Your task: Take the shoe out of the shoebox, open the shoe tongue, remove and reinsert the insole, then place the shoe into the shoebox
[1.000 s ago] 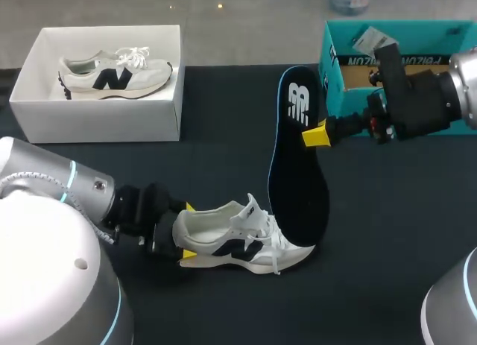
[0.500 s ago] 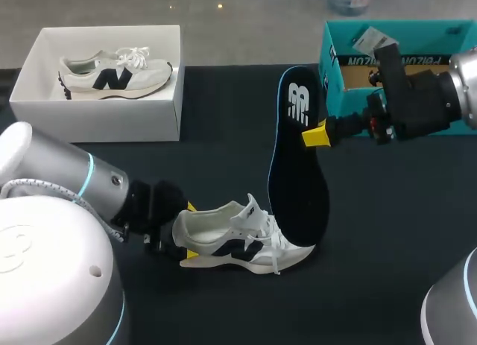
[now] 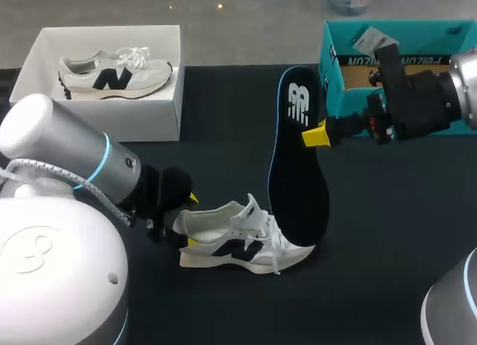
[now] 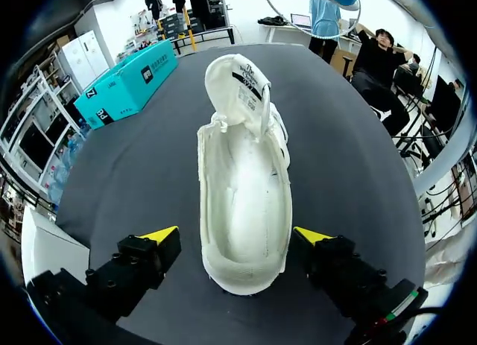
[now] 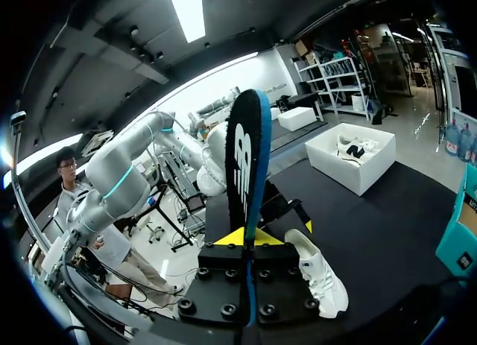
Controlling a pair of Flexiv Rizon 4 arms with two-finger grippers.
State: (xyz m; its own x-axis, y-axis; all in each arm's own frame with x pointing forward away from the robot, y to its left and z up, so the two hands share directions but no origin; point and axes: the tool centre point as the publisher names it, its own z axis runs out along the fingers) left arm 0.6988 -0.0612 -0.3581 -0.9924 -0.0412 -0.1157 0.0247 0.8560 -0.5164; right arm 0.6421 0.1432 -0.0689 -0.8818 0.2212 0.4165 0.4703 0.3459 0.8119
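1. The sneaker point(image 4: 244, 188) is soft white cloth, its lining fuzzy.
2. The insole point(image 3: 297, 166) is matt black, foam-like.
3. The counter point(image 3: 387, 211) looks dark, matt, smooth.
4. My fingers' point(image 4: 159, 235) yellow tips look smooth plastic.

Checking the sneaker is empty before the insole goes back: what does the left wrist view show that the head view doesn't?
Left wrist only: the sneaker's bare white inside, and that the left tool stands open around the heel. Head only: the right tool shut on the upright black insole; a second sneaker in the white shoebox. Both: the sneaker on the black table, the teal box.
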